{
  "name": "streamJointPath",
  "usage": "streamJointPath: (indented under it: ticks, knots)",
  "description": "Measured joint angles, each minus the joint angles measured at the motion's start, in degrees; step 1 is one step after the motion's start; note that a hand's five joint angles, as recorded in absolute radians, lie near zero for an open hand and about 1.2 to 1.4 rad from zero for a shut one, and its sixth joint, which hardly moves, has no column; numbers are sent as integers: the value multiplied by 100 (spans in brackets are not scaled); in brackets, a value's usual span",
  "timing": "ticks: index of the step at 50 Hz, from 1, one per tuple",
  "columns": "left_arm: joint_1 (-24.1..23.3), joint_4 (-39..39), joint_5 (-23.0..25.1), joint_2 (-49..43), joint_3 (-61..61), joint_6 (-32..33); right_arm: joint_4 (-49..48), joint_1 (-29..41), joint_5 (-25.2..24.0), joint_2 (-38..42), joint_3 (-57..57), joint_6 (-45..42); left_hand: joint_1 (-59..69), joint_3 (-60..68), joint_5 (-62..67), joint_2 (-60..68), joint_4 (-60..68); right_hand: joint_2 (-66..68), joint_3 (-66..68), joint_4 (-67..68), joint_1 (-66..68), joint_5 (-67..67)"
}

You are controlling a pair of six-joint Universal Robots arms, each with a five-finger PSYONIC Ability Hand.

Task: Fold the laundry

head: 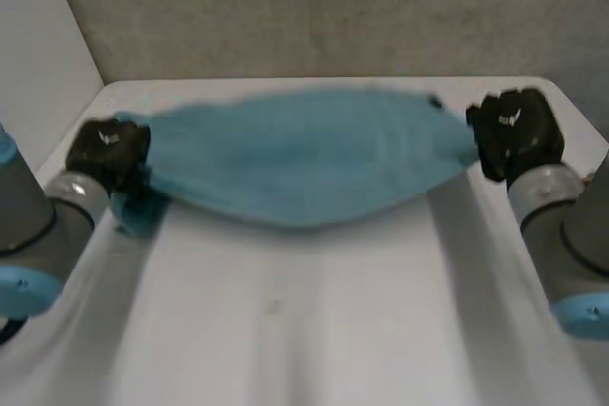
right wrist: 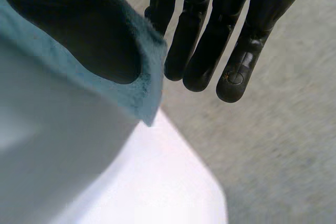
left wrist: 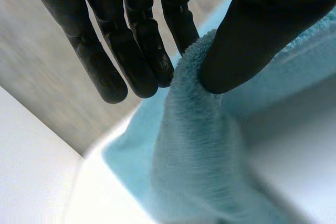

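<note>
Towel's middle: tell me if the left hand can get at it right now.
Probably not yet. The left hand is pinching a corner of the towel, the right hand the opposite end. Nothing blocks the way, but it must let go first.

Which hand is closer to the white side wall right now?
Left. The left hand pinches the blue towel at its end beside the white wall; the right hand pinches the opposite end.
</note>
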Motion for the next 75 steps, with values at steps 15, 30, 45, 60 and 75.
streamJointPath:
  ticks: [15,30,45,60,75]
  knots:
    - [85,-235,24,-144,-644,18,16,-92,63,214,330,238,-3302,-3498,-3213,-3635,-3558,0,0,0,0,1]
    - [52,-594,-71,420,-1344,-76,94,-566,86,211,226,1323,-5090,-5493,-5206,-5612,-5589,0,0,0,0,3]
    - [133,303,-804,310,-1750,-263,298,-612,81,445,114,1539,-5090,-5493,-5205,-5605,-5581,0,0,0,0,4]
    - [159,597,-858,-323,-1256,-434,312,-629,73,449,120,1526,-5023,-5437,-5145,-5409,-5416,0,0,0,0,5]
    - [311,739,-838,-626,-943,-429,311,-638,72,453,122,1520,-1112,-1661,-1496,-1680,-1721,0,0,0,0,5]
